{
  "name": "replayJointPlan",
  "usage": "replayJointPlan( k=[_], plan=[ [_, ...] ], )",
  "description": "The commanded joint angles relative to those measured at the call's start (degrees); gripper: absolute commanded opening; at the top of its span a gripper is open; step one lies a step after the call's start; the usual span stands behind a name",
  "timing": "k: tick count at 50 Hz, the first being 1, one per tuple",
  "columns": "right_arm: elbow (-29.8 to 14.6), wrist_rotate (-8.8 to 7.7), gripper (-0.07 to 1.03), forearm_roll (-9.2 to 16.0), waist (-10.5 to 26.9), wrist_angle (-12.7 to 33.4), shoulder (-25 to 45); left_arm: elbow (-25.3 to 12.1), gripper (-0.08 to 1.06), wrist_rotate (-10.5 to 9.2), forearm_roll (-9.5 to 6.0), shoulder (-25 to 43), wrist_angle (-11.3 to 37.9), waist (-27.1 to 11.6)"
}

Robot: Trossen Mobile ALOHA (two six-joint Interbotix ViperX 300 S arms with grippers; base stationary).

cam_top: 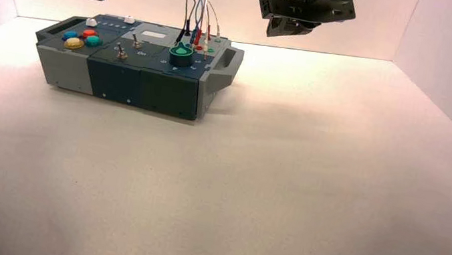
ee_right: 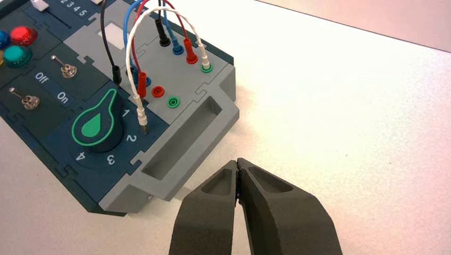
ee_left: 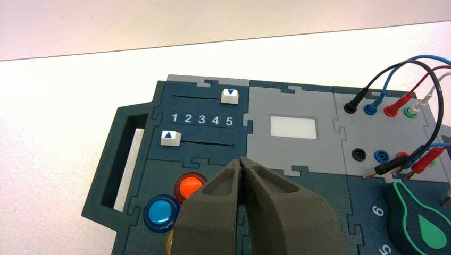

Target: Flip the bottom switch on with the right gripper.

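Seen from above with 12 o'clock away from the robot, the right hand hangs in the air toward 2 o'clock from the box, its fingers together and holding nothing. The left hand is above the box's 11 o'clock side, fingers also together. The box rests on the bench. Its bottom switch sits toward 8 o'clock from the panel's middle, well apart from the right hand; its lever leans to the "Off" side, as does the upper switch's. The green-edged knob is toward 4 o'clock, below the wires.
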Motion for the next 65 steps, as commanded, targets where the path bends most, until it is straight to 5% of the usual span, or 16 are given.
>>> replayJointPlan(
  k=[1,33,53,65],
  plan=[
    [-1.1,0.09,-0.02,0.0,0.3,-0.4,-1.4,-0.8,-0.03,0.18,0.09,-0.6,-0.5,0.2],
    [-1.0,0.09,-0.02,0.0,0.3,-0.3,-1.8,-0.5,-0.03,0.18,0.09,-0.7,-0.6,0.8],
    [-1.9,0.0,-0.02,-0.1,1.2,2.3,-2.6,-1.0,-0.03,0.26,0.09,-0.5,-0.8,6.3],
    [-2.0,0.0,-0.02,-0.1,2.1,2.6,-3.1,-4.1,-0.03,2.55,0.09,4.3,-1.6,9.8]
  ],
)
